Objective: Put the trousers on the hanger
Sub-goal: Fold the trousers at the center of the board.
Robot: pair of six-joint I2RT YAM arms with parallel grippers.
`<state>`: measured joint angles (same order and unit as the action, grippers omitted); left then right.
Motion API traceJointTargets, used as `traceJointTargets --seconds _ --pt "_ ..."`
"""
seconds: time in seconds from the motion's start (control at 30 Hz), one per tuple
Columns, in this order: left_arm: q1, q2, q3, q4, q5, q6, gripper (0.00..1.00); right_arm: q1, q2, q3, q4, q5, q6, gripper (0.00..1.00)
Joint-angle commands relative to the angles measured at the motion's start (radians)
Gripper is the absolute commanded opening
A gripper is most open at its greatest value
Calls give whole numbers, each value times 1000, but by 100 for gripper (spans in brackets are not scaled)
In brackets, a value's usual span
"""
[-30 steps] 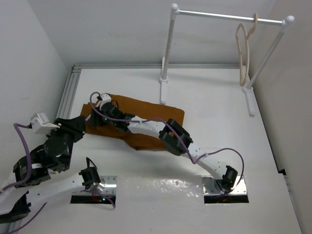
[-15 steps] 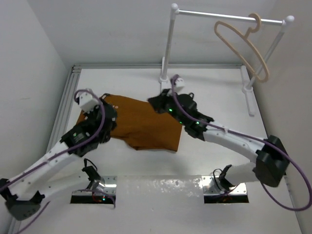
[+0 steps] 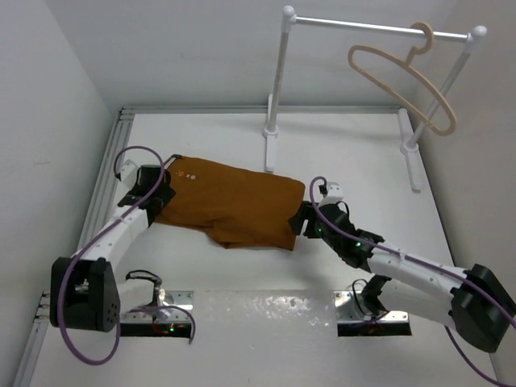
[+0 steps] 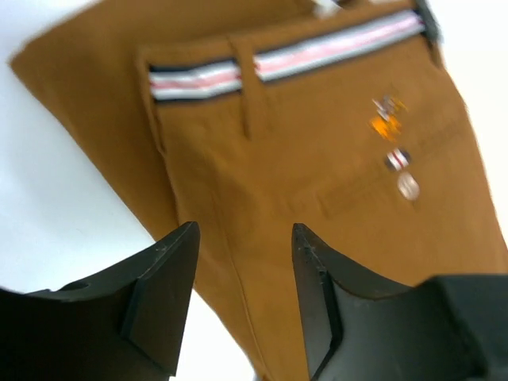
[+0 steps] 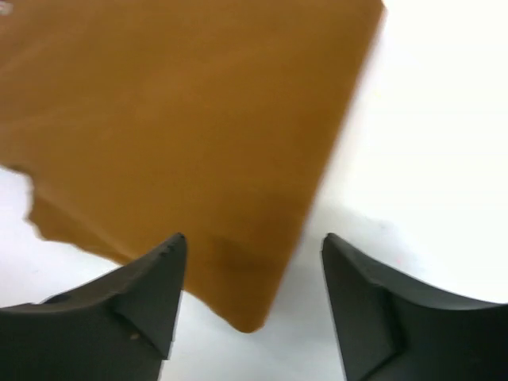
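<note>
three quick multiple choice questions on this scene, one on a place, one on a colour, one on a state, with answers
1. Where is the hanger? A) on the floor B) hung on the rail C) in a gripper
2. What colour are the trousers? A) rust-brown B) navy C) grey
3. How are the left gripper and right gripper? A) both open B) both shut C) one open, one shut

Answers: 1 B, its hook sits over the rail; 2 A, they look rust-brown in every view; 3 A, each wrist view shows a wide gap with nothing pinched.
</note>
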<state>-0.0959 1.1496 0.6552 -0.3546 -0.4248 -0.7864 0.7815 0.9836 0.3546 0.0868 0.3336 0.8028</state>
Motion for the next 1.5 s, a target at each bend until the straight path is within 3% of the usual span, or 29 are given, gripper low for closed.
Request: traceJointTargets --seconds 0.0,0.1,0.13,0.23,0.27,0.3,0.47,0.57,0.6,0.73,0.83,0.9,1.0,1.23,1.37,1.4,1.43,1.47 --pt "45 68 49 86 17 7 49 -8 45 -8 -59 24 15 70" --pt "70 116 78 106 -18 29 56 -8 61 -45 -15 -48 45 70" --pt "77 134 93 117 -2 47 57 -8 64 -69 13 -57 56 65" --pt "87 241 122 109 43 29 53 -8 101 -82 34 -74 79 60" --pt "90 283 115 138 60 24 50 -10 118 -80 42 -112 82 60" --pt "91 300 110 147 78 9 41 -8 148 -89 56 -140 91 59" --pt "94 321 69 178 49 4 30 -8 162 -204 295 -275 182 56" --pt "96 338 40 181 52 -10 12 -8 179 -213 333 -275 182 60" --pt "104 343 18 178 54 -34 1 -8 185 -210 338 -277 187 62" --pt "151 296 -89 173 -6 -122 0 -8 191 -218 392 -280 200 68" --pt "170 164 -192 161 -61 -178 0 -8 219 -210 378 -220 213 43" --pt "182 107 -224 128 -112 -214 0 -8 233 -209 346 -190 211 19" --pt "185 -11 -238 80 -123 -227 0 -16 218 -215 300 -122 208 0" --pt "171 -286 -175 129 13 -111 0 -42 46 -167 1 41 75 0" --pt "-46 -248 -85 184 51 -62 0 -53 0 -149 -116 74 45 1" --pt "-189 -219 -63 184 13 -57 0 -54 -6 -155 -140 77 45 6" --pt "-259 -158 -45 213 -3 -42 0 -54 -14 -157 -157 81 49 34" --pt "-322 -122 -7 223 -2 -15 0 -56 -19 -157 -176 84 50 50"
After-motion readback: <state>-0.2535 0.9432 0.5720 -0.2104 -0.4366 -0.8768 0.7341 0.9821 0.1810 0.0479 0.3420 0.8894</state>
